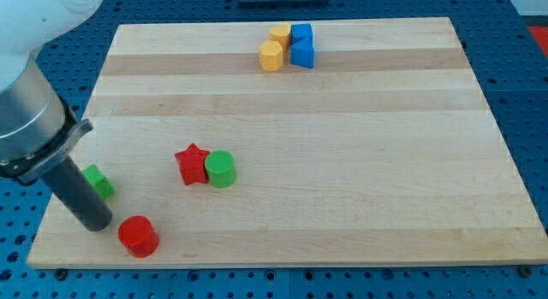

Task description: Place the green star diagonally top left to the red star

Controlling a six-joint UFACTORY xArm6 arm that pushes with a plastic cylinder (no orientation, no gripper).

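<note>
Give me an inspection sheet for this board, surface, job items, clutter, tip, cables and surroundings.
Surface: wooden board, flat.
Job's things: red star near the view's left; green block, partly hidden behind the rod, shape unclear.
Clutter: green cylinder touching the red star; red cylinder; two yellow blocks and two blue blocks clustered at the view's top.
Grippers: none; my tip beside the green block.
Cables: nothing seen.
Surroundings: blue perforated base.

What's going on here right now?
My tip is at the board's lower left, right beside the green star, which the rod partly hides. The red star lies to the view's right of it, touching a green cylinder. A red cylinder sits just right of my tip. Two yellow and two blue blocks cluster at the top. The green star is not yet top left of the red star.
</note>
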